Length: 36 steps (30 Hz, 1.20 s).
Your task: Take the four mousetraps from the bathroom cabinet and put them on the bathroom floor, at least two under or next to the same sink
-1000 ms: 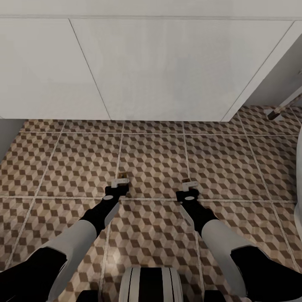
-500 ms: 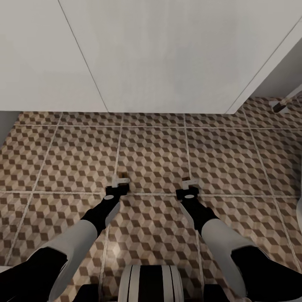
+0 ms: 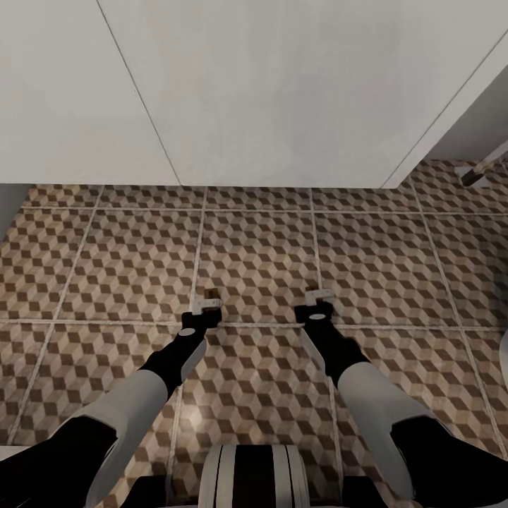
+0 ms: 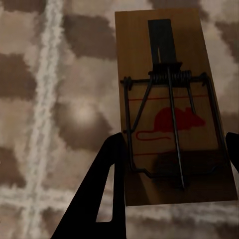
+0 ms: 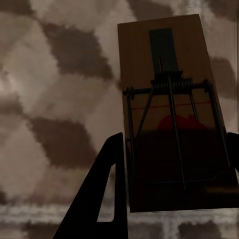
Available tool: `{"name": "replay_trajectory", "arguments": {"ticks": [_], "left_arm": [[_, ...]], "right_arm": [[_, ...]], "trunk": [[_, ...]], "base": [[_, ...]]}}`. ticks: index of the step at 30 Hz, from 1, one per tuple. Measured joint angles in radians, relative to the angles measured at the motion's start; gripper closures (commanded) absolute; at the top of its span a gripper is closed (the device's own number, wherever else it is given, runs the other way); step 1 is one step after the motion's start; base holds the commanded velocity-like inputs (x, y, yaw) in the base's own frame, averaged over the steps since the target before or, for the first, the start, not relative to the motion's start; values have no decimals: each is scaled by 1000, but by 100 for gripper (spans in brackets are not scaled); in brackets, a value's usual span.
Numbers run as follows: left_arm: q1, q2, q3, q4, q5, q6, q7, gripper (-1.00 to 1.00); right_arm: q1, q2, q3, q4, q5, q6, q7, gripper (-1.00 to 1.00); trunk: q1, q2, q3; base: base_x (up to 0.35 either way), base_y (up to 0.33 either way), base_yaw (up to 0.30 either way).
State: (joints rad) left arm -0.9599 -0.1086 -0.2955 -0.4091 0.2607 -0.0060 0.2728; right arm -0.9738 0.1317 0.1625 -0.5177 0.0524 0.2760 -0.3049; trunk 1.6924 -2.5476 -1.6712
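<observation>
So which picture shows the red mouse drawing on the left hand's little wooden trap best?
The left wrist view: the tan wooden mousetrap looms close, red mouse clear. In the head view it is a tiny speck at the left gripper.

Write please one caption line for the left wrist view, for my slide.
Left gripper holds a wooden mousetrap with a red mouse print above the patterned floor tiles.

The bathroom floor has brown, beige and white cubes with pale grout. Each mousetrap is tan, with dark metal and a red mouse print.
</observation>
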Motion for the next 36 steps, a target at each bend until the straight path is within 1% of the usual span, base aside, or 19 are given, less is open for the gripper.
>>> {"name": "replay_trajectory", "arguments": {"ticks": [9, 14, 18, 20, 24, 26, 36], "left_arm": [[0, 3, -7, 5, -2, -2, -11, 100], [-1, 8, -7, 4, -2, 0, -48, 100], [-1, 25, -5, 0, -3, -5, -87, 100], [-1, 39, -4, -14, -3, -7, -102, 100], [-1, 61, -3, -39, -3, -7, -109, 100], [-1, 67, -3, -47, -3, -6, -110, 100], [-1, 72, -3, -56, -3, -6, -99, 100]], "right_arm": [[-4, -1, 0, -38, 0, 16, -2, 100], [-16, 0, 0, -32, -5, 14, -1, 100], [-19, 1, 1, -27, -7, 9, -1, 100], [-20, 1, 1, -23, -8, 5, 0, 100], [-20, -1, 1, -10, -8, -6, 1, 100], [-20, -2, 1, 0, -8, -13, 1, 100], [-20, -2, 1, 19, -8, -26, 1, 100]], "trunk": [[0, 0, 0], [0, 0, 0], [0, 0, 0], [0, 0, 0], [0, 0, 0], [0, 0, 0], [0, 0, 0]], "base": [[0, 0, 0], [0, 0, 0], [0, 0, 0], [0, 0, 0], [0, 0, 0], [0, 0, 0], [0, 0, 0]]}}
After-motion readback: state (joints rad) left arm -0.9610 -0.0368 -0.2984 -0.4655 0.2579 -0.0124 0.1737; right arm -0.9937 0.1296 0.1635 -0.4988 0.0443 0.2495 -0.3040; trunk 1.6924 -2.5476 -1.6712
